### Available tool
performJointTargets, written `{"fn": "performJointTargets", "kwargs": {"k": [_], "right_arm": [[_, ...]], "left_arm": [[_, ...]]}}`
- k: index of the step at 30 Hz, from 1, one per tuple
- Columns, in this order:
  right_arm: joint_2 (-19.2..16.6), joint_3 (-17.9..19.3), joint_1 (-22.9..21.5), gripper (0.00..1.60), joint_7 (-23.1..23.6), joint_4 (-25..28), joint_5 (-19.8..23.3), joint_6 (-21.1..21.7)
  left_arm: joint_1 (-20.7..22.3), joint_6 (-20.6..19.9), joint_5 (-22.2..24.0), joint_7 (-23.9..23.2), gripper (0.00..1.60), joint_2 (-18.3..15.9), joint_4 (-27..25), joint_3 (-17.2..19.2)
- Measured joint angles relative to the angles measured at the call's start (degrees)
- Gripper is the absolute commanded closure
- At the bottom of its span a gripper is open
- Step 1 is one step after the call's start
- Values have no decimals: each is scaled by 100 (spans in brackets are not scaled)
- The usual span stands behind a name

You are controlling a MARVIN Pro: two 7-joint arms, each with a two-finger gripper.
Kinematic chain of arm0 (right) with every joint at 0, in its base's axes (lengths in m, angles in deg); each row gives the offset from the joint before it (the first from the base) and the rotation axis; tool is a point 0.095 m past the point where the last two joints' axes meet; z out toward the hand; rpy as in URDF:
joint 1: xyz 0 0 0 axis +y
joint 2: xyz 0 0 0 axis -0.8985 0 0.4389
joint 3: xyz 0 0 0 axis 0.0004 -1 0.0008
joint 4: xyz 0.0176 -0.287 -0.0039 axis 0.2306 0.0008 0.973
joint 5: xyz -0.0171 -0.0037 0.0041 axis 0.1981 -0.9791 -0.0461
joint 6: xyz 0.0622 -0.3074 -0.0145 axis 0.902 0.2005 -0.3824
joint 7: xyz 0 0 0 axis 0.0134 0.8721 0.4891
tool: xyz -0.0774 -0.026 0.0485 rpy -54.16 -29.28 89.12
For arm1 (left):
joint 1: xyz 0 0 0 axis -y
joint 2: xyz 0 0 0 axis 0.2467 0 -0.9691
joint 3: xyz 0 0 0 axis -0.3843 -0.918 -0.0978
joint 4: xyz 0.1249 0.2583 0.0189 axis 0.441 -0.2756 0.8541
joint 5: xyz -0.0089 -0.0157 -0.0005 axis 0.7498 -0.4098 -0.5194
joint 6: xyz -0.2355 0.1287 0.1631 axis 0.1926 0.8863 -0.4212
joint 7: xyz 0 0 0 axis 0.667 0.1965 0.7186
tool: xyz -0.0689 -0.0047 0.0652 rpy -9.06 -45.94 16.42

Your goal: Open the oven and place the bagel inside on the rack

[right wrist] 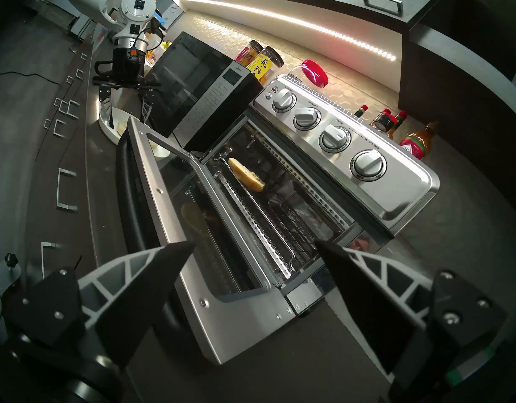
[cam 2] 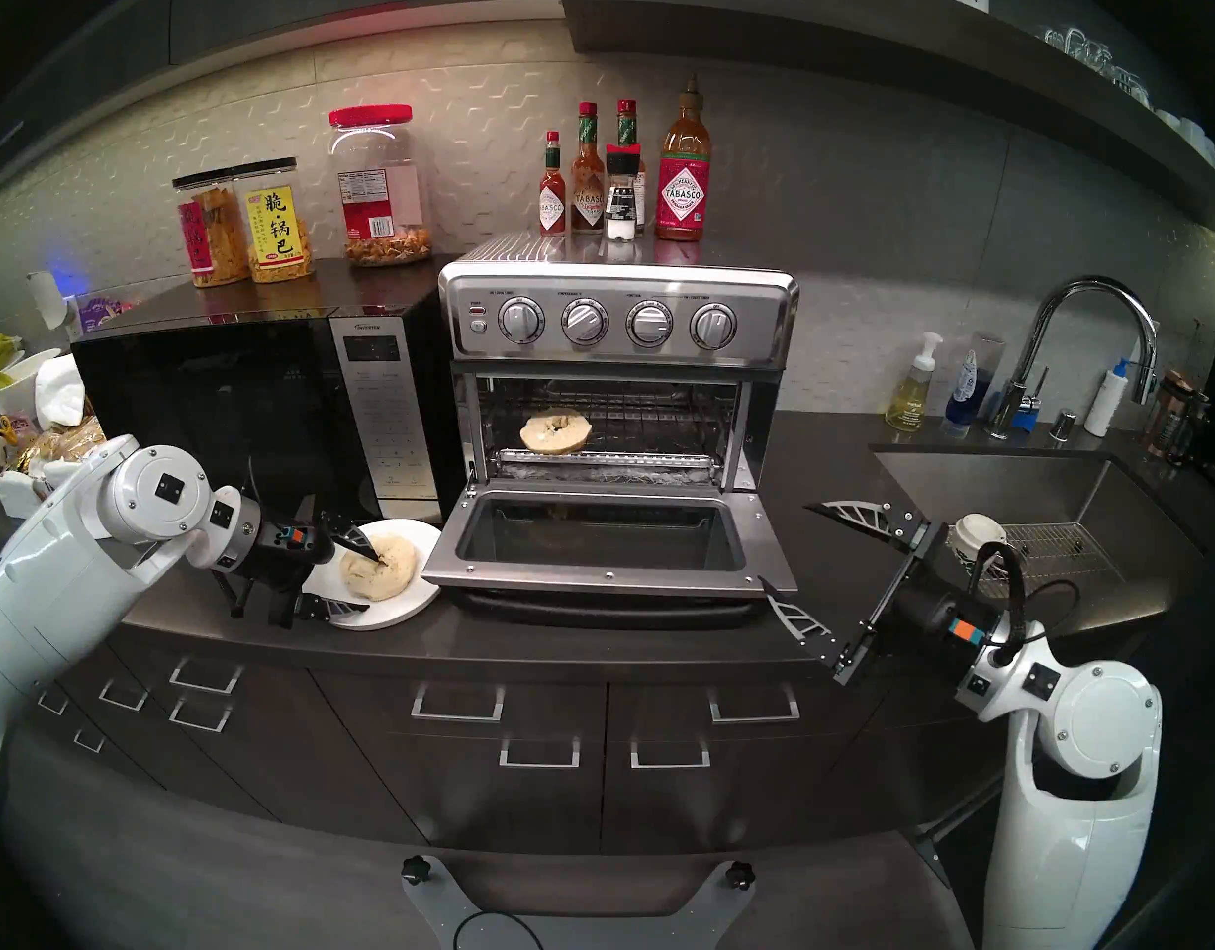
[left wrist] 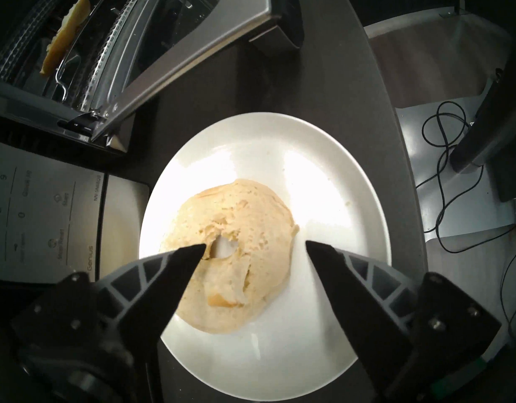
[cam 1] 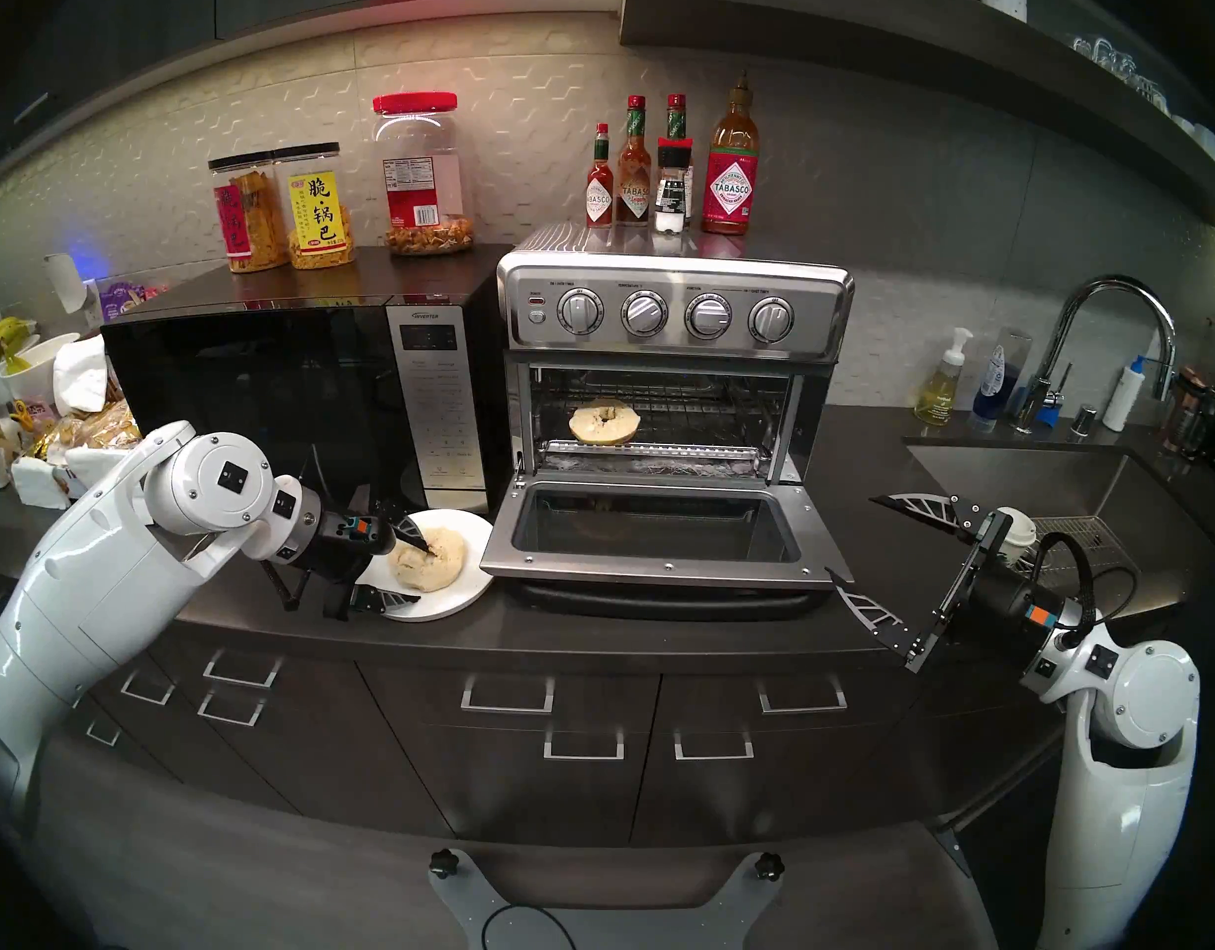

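Oven (cam 1: pixel 673 325): stood on the worktop (cam 1: pixel 659 626) beside the black microwave (cam 1: pixel 296 400), its door (cam 1: pixel 653 537) folded down flat and the cavity open.
Rack (cam 1: pixel 701 417): sat inside the cavity above the ridged tray (cam 1: pixel 653 452); the right part of it was bare.
Bagel half in oven (cam 1: pixel 604 420): already lay on the rack, left of centre, cut face up.
Bagel half on plate (left wrist: pixel 236 254): lay cut face up on the white plate (left wrist: pixel 323 175), just left of the open door and in front of the microwave.
Left end effector (left wrist: pixel 255 246): jaws spread wide and holding nothing; one fingertip (left wrist: pixel 192 252) was at the edge of the centre hole, the other out past the rim over bare plate. Whether the inner tip touched the crumb could not be told.
Right end effector (right wrist: pixel 254 246): jaws wide apart and empty, hanging off the right front corner of the oven door, well clear of the bagel.
Handling, as judged: the half looked light, soft and squashy, with a torn, crumbly face; a hard pinch would likely dent or tear it.
Where to grip, as judged: across the ring, one finger through the hole and one outside the crust, closing gently.
Risk, as judged: the smooth plate might let the half slide as the fingers closed.
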Motion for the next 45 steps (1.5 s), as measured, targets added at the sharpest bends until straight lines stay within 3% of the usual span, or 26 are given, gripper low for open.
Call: {"fn": "performJointTargets", "kwargs": {"k": [1, 2, 3, 7, 9, 10, 11, 12, 13, 31, 45], "right_arm": [[0, 0, 0, 0, 0, 0, 0, 0], [0, 0, 0, 0, 0, 0, 0, 0], [0, 0, 0, 0, 0, 0, 0, 0], [0, 0, 0, 0, 0, 0, 0, 0], [0, 0, 0, 0, 0, 0, 0, 0], [0, 0, 0, 0, 0, 0, 0, 0], [0, 0, 0, 0, 0, 0, 0, 0], [0, 0, 0, 0, 0, 0, 0, 0], [0, 0, 0, 0, 0, 0, 0, 0], [0, 0, 0, 0, 0, 1, 0, 0], [0, 0, 0, 0, 0, 1, -2, -2]], "left_arm": [[8, 4, -6, -14, 83, 13, 19, -17], [22, 7, -11, -26, 61, 23, 32, -27], [40, 10, -17, -39, 50, 35, 42, -35], [99, 10, -45, -53, 40, 75, 75, -63], [126, 7, -65, -53, 58, 93, 87, -72], [141, 5, -76, -54, 84, 103, 97, -78], [152, 4, -83, -60, 99, 109, 101, -84], [157, 3, -87, -66, 137, 112, 103, -89], [161, 2, -90, -86, 160, 117, 104, -102], [-94, -157, -83, 121, 160, -8, -252, 69], [-720, -353, 241, 495, 160, -472, -962, 807]]}}
